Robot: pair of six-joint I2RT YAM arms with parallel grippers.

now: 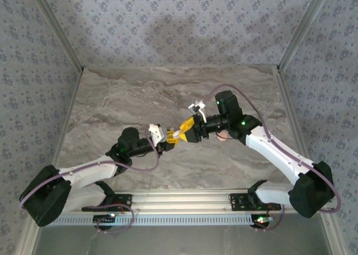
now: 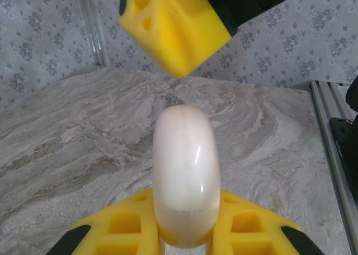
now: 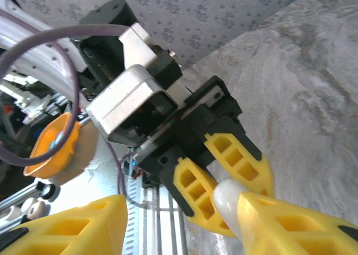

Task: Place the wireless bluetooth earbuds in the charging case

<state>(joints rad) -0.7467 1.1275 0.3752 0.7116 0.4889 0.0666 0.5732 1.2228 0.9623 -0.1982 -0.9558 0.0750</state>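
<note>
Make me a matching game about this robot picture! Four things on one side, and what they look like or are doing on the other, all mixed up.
Things:
1. case
2. left gripper
3. right gripper
4. table

Descriptions:
A. grey and marbled
B. open, fingers apart close to the case
C. white, smooth and rounded
D. shut on the case

Pairs: 1-C, 2-D, 3-B, 4-A
</note>
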